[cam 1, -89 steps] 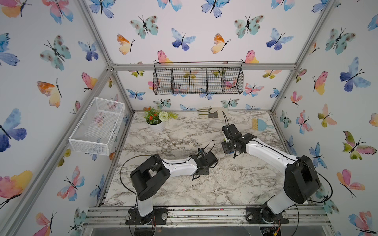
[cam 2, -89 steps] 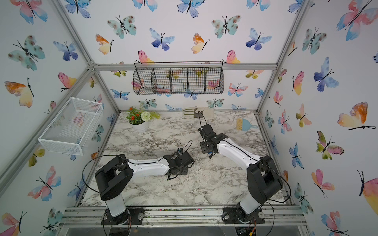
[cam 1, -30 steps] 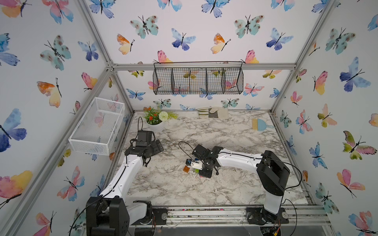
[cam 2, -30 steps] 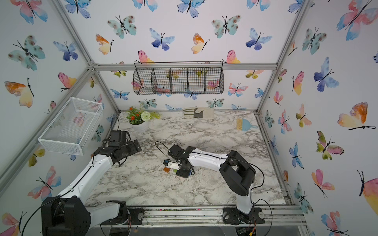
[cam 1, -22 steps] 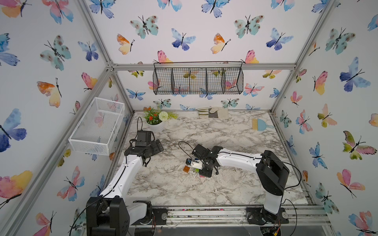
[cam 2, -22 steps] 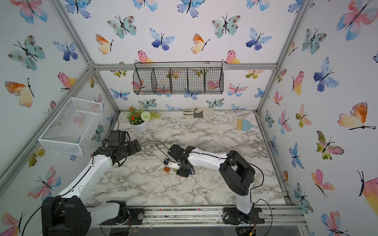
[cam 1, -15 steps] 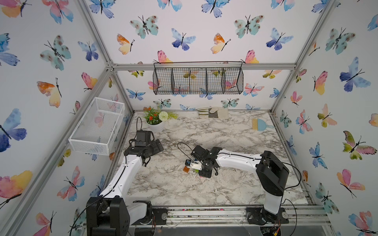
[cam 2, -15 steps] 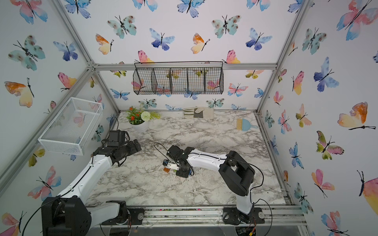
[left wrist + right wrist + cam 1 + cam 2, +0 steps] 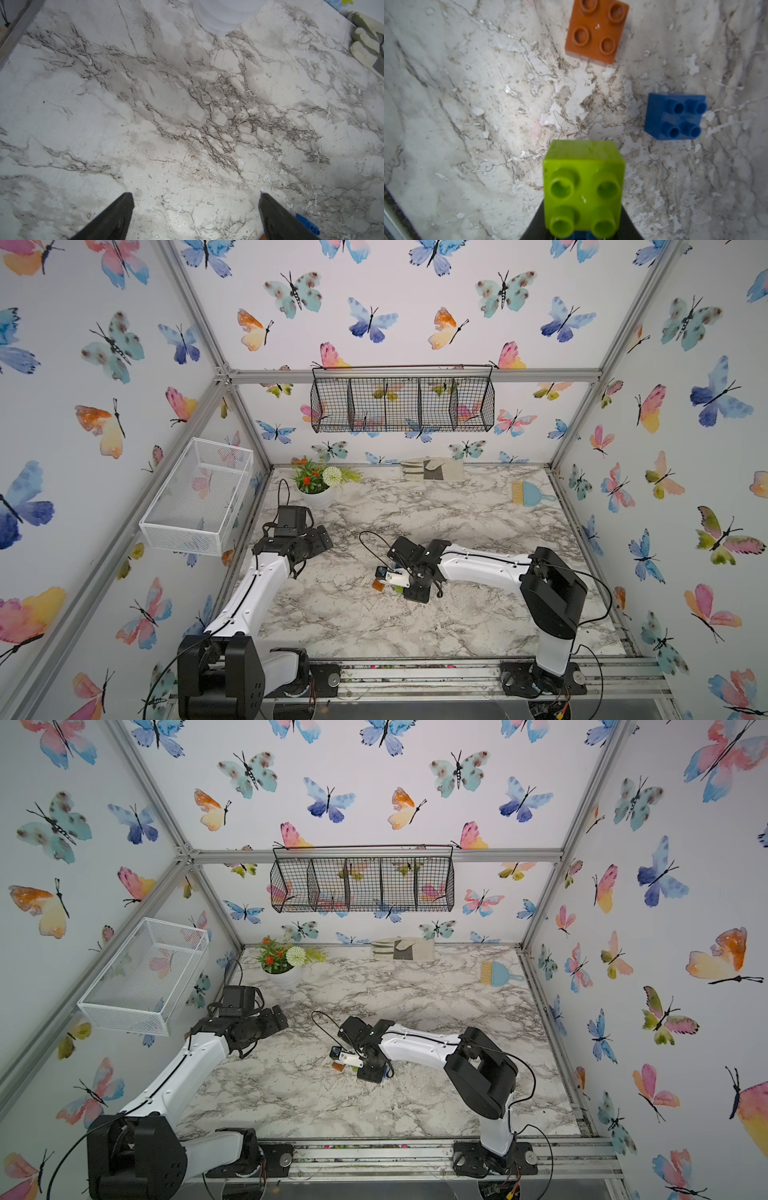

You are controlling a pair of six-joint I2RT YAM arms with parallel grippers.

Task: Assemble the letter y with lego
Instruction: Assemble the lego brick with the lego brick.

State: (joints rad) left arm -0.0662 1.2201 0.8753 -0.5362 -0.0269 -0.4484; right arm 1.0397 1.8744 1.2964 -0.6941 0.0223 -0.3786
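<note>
Right wrist view: lime brick (image 9: 583, 182), apparently gripped, largely hides right pincer (image 9: 581, 227).

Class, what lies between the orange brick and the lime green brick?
Only bare marble tabletop lies between the orange brick and the lime green brick, shown in the right wrist view.

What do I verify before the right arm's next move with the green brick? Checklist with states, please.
1. Grip: right gripper shut on the lime green brick: ok.
2. Target: orange brick flat on the marble table, studs up: ok.
3. Spacing: blue brick lies apart from the orange brick: ok.
4. Spare arm: left gripper open, holding nothing: ok.
5. Attachment: blue piece right by the lime green brick, joined or not: cannot tell.
6. Assembly done: not ok, these bricks lie separate.
</note>
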